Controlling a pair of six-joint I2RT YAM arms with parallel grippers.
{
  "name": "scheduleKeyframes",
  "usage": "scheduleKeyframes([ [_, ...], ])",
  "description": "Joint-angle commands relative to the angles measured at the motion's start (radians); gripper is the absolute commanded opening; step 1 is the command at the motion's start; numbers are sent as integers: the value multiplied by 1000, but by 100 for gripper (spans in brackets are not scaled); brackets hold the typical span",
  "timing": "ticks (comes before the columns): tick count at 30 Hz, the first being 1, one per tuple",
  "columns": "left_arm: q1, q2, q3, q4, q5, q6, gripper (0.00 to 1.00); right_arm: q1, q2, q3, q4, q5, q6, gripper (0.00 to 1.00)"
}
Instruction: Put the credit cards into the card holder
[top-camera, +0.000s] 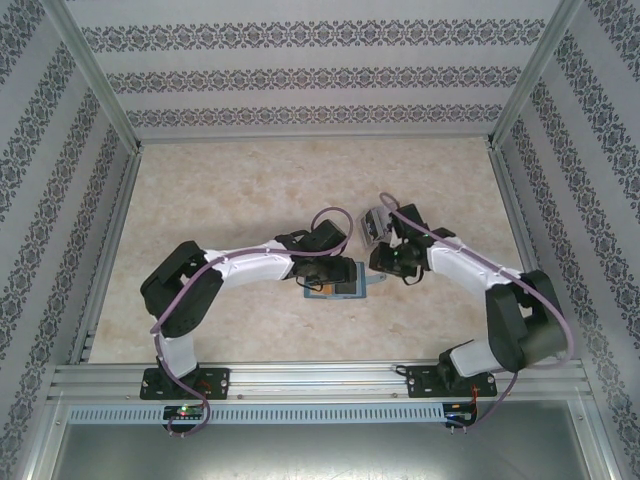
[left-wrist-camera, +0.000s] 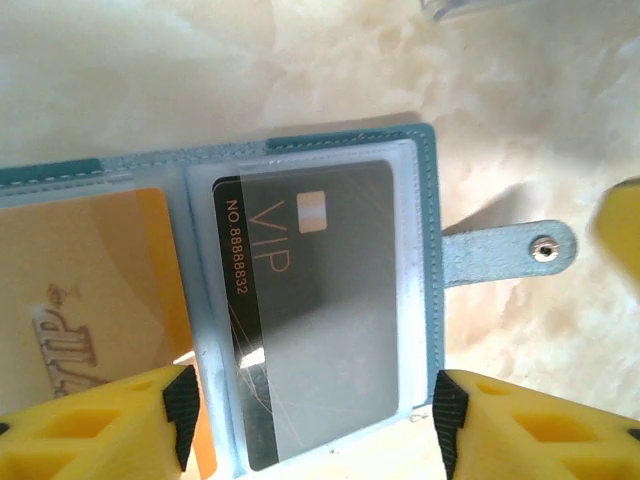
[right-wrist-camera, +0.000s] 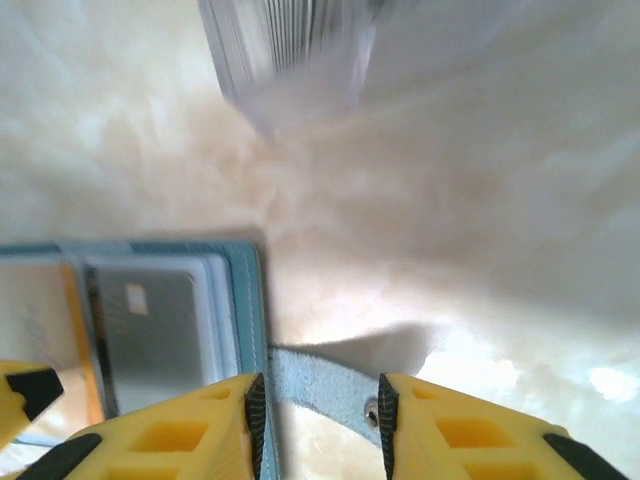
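The teal card holder (left-wrist-camera: 428, 200) lies open on the table, also visible under the grippers in the top view (top-camera: 352, 285). A dark grey VIP credit card (left-wrist-camera: 320, 310) sits inside its right clear pocket, and a tan card (left-wrist-camera: 90, 300) sits in the left pocket. My left gripper (left-wrist-camera: 315, 420) is open, its fingers straddling the right page with the grey card between them. My right gripper (right-wrist-camera: 321, 420) is open over the wallet's snap strap (right-wrist-camera: 320, 380), which lies between its pads. The grey card (right-wrist-camera: 150, 330) also appears in the right wrist view.
A small clear-and-dark box (top-camera: 372, 225) stands just behind the right gripper, blurred at the top of the right wrist view (right-wrist-camera: 290, 50). Patterned walls and metal rails enclose the marble-look table (top-camera: 230, 190). Both arms meet at the table's middle.
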Motion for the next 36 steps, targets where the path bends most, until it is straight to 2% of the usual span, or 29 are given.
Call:
scheduleKeyframes([
  [1,5,-52,-20,32,-49,19,67,-31,-30,93,-87,79,-97,39],
  [7,44,-125,-69,57,-91,24,72,-39,105,311,-184,214,-223,39],
  [10,71,-157,-89,66,-97,26,75,-40,194,420,-247,253,-257,32],
  [12,89,-173,-103,59,-106,19,75,-31,209,456,-248,192,-265,31],
  [15,116,-200,-145,68,-121,-1,76,-17,203,434,-186,19,-217,29],
  [17,144,-204,-169,69,-104,-15,76,6,219,428,-178,-1,-192,29],
  [23,202,-214,-240,140,-35,-41,76,-6,283,527,-260,250,-280,32],
  [33,210,-203,-226,140,-32,-42,78,-14,445,672,-337,371,-350,34],
  [36,210,-209,-226,143,-31,-32,84,-5,479,695,-346,420,-368,35],
])
